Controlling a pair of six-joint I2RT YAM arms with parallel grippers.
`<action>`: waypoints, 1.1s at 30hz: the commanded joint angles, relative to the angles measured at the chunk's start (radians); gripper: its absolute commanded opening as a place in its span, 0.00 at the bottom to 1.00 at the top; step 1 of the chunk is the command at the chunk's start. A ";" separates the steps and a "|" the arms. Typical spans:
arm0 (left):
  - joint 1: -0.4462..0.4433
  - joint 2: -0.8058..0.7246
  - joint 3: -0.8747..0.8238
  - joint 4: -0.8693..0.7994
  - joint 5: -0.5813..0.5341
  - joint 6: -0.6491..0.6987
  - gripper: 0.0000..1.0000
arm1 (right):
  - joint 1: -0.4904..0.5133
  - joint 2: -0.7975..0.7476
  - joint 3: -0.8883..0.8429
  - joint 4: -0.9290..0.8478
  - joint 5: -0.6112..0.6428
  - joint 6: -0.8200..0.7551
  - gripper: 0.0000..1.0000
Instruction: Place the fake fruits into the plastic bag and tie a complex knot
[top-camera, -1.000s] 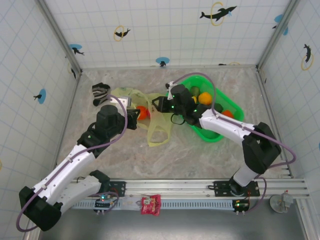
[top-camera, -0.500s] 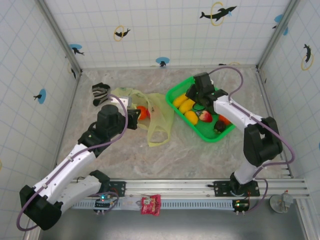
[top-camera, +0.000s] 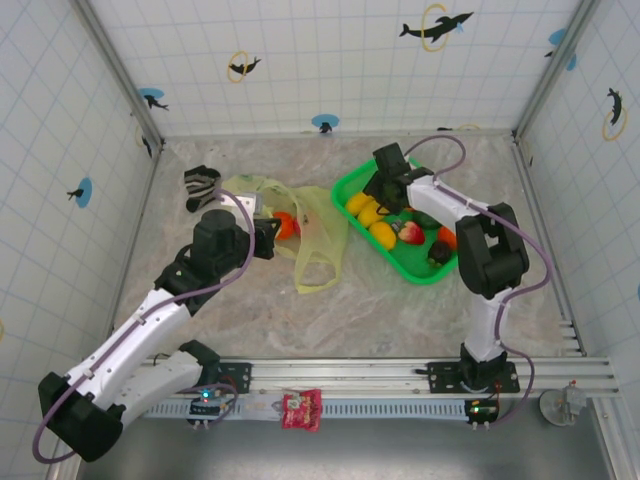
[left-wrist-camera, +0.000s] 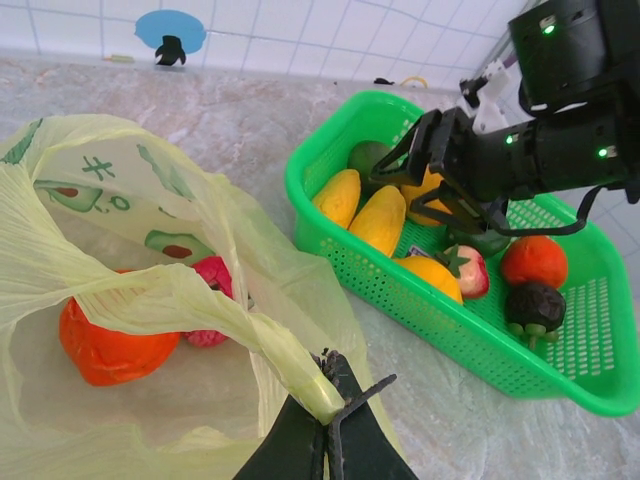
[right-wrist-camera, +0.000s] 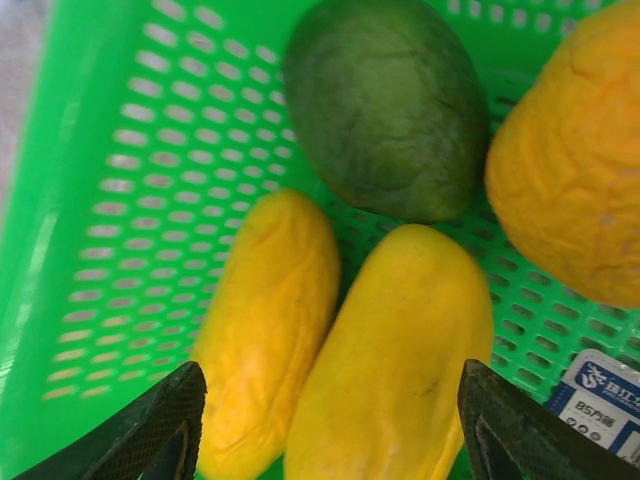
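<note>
The plastic bag lies open on the table with an orange-red fruit and a pink one inside. My left gripper is shut on a bunched strip of the bag's rim and holds the mouth up. More fake fruits sit in the green basket: three yellow ones, two dark green ones and an orange one. My right gripper is open just above two of the yellow fruits, one finger on either side of the pair. The knot is out of view.
A striped sock lies at the back left beside the bag. The basket also holds a red-and-white fruit, a red-orange one and a dark one. Tiled walls close in the table on three sides.
The right arm swung from beside the bag's mouth to over the basket and its jaws spread wider. The left arm kept its hold on the bag.
</note>
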 joint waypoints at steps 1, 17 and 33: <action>-0.001 -0.014 0.027 -0.007 -0.003 0.021 0.00 | -0.008 0.029 0.029 -0.036 0.030 0.054 0.69; -0.002 -0.017 0.019 0.002 0.006 0.023 0.00 | -0.017 0.142 0.005 0.075 -0.046 0.013 0.58; -0.003 -0.015 0.025 0.001 0.008 0.018 0.00 | -0.020 -0.216 -0.213 0.334 -0.112 -0.159 0.41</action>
